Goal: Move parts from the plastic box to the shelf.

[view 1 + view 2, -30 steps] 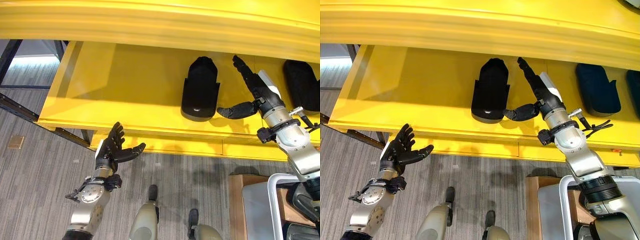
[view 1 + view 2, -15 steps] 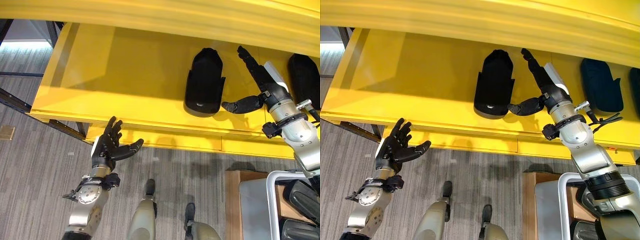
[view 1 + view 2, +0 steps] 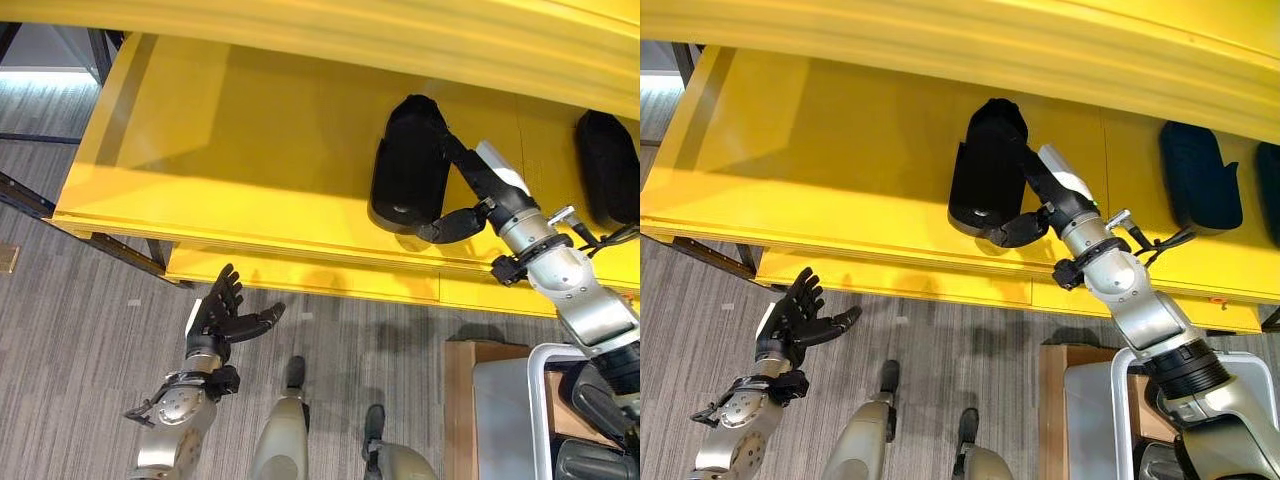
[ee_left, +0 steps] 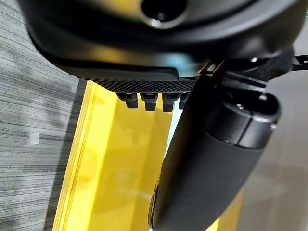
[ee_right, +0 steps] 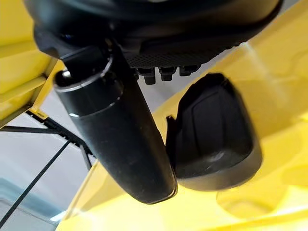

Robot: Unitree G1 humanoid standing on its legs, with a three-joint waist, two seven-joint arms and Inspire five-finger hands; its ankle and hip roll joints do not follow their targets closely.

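A: Parts first: where is the black part (image 3: 408, 160)?
B: Lying flat on the yellow shelf (image 3: 240, 140), near its front lip; another dark part (image 3: 606, 165) lies well apart from it along the same shelf.
A: And the right hand (image 3: 470, 190)?
B: Over that part's far right side, fingers straight, thumb at its near end; likely placing or nudging; next, draw clear without dragging it.
A: The left hand (image 3: 222, 315)?
B: Spread and empty, below the shelf.

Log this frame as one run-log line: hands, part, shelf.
right hand: open, over black part | part: on yellow shelf | left hand: open, idle, below shelf | second dark part: farther right on shelf
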